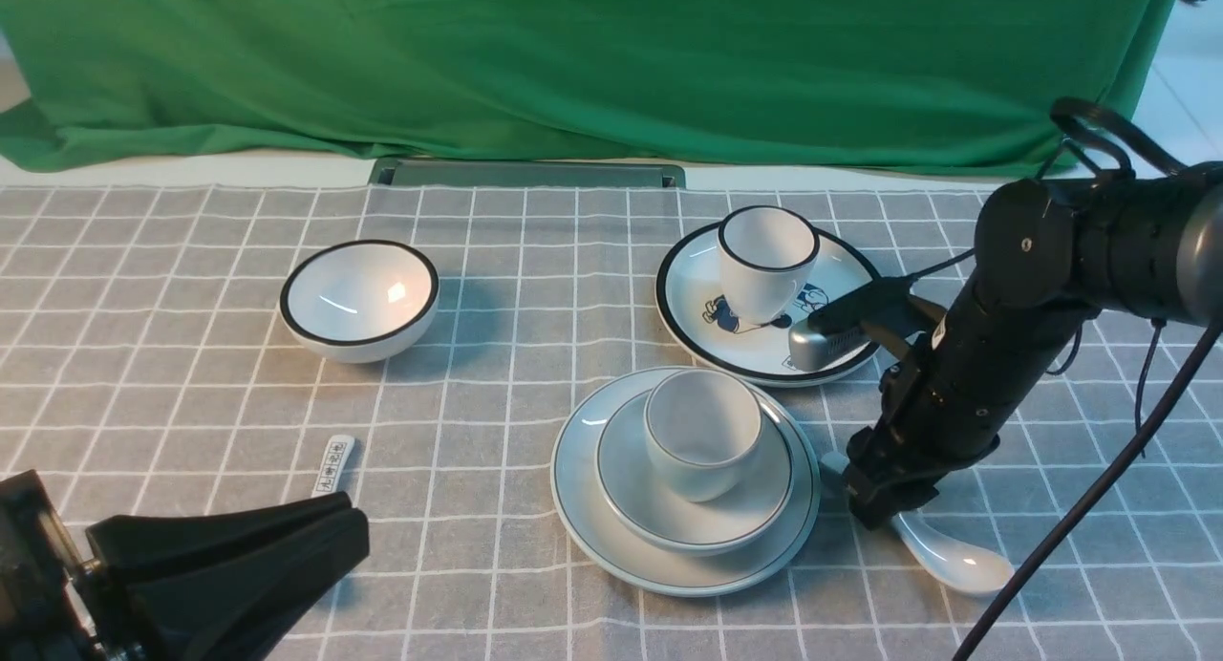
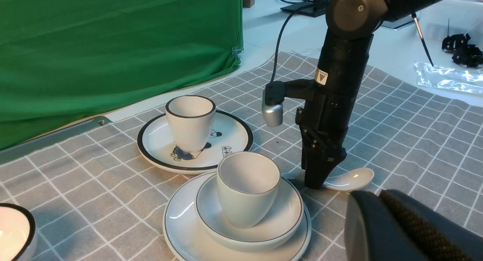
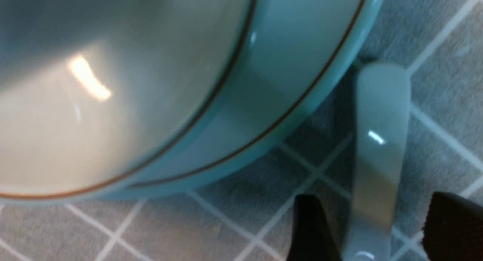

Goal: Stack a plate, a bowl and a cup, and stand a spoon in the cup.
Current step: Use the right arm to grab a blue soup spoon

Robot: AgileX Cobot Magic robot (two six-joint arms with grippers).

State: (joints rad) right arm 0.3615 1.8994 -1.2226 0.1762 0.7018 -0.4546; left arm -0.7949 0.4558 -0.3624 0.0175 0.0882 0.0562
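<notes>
Stack built: cup (image 1: pixel 702 441) in bowl (image 1: pixel 631 508), bowl on plate (image 1: pixel 583 527), mid-surface (image 1: pixel 478 355). Spoon (image 1: pixel 955 556) lies flat just beside plate's right edge, handle toward rim, so right hand (image 1: pixel 879 513) comes in low and steep. Right hand is wide, fingers straddling handle, not yet clamped. Left hand (image 1: pixel 355 537) is narrow and empty, parked near-left, well apart from stack.

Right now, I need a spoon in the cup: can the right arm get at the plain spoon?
Likely yes: the right gripper is down at the spoon, open jaws either side of its handle, nothing between.
</notes>
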